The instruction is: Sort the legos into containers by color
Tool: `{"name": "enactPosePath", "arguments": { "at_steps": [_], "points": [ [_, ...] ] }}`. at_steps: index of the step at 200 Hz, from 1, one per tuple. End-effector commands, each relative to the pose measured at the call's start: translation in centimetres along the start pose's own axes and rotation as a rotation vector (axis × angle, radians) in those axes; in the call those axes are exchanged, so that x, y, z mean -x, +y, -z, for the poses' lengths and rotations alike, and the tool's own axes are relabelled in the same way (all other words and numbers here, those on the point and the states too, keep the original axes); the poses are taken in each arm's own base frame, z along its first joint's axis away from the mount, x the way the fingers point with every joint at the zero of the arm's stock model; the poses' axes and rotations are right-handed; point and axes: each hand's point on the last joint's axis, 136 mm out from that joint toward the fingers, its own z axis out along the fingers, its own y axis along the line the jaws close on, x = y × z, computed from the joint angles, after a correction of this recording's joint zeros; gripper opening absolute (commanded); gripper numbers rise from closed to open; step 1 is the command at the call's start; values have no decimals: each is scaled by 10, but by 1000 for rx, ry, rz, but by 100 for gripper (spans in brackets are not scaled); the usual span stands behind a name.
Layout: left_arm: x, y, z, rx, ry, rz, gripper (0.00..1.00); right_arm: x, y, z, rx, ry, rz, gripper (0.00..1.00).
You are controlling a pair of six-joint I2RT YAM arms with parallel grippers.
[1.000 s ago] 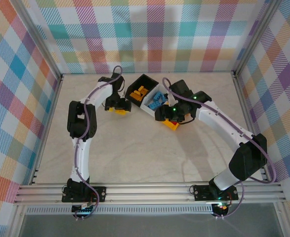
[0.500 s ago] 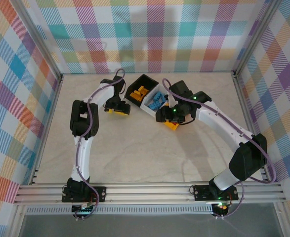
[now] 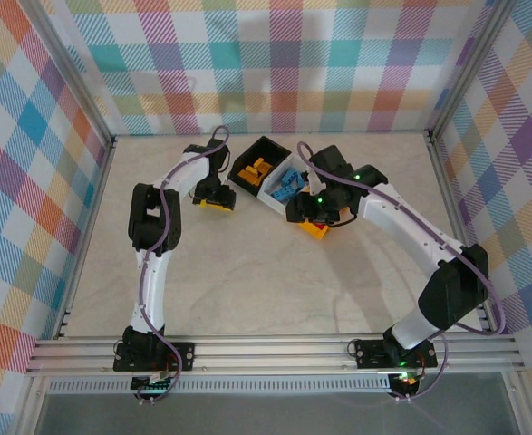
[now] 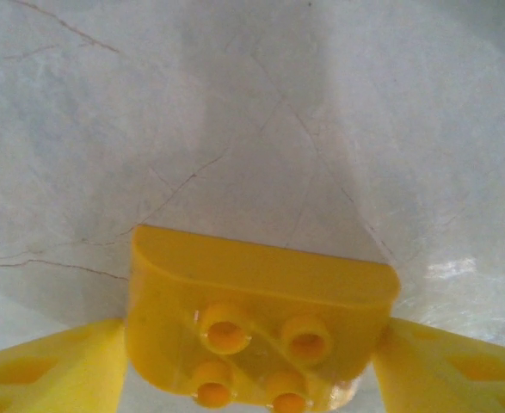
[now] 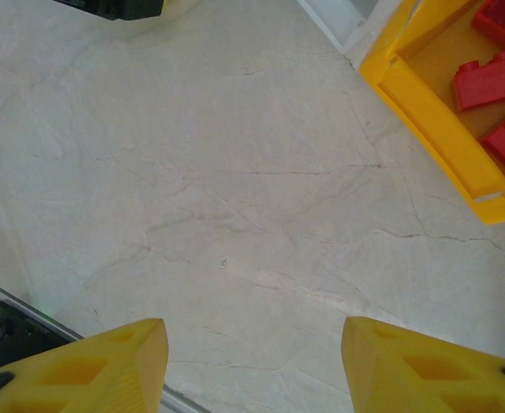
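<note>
Left gripper (image 4: 252, 372): pinching a yellow brick (image 4: 261, 301) by its two sides, studs toward the wrist camera, just over the table (image 4: 235, 129).
Left gripper from above (image 3: 216, 201): just left of the black bin (image 3: 272, 148), close but apart.
Right gripper (image 5: 256, 370): fingers spread wide, only bare table between them.
Right gripper from above (image 3: 313, 216): over the near end of the bin row, by the yellow bin (image 3: 317, 232).
Black bin: holds orange bricks (image 3: 255, 169).
White bin (image 3: 275, 197): holds blue bricks (image 3: 290, 184).
Yellow bin, right wrist view (image 5: 424, 95): holds red bricks (image 5: 493, 82).
Change over the last second: the left arm's elbow has shifted slightly; its gripper has stayed beside the black bin with the brick. The right arm has barely moved. Bins unmoved.
</note>
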Motion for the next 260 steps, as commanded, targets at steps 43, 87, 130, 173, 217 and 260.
{"name": "enactPosePath", "arguments": {
  "at_steps": [43, 87, 130, 173, 217, 260],
  "points": [
    [-4, -8, -10, -45, 1, 7, 58, -1, 3, 2, 3, 8, 4, 56],
    [-8, -15, 23, -99, -44, 62, 60, -2, 2, 2, -1, -2, 6, 56],
    [5, -30, 66, -197, -118, 133, 63, -6, -4, 7, -23, -12, 15, 57],
    [45, -47, 107, -318, -229, 225, 64, -11, -11, 13, -45, -21, 24, 57],
    [100, -70, 116, -403, -316, 291, 65, -7, -21, 21, -57, -44, 8, 58],
    [140, -85, 105, -462, -380, 352, 73, -2, -27, 28, -68, -75, 1, 62]
  ]
}}
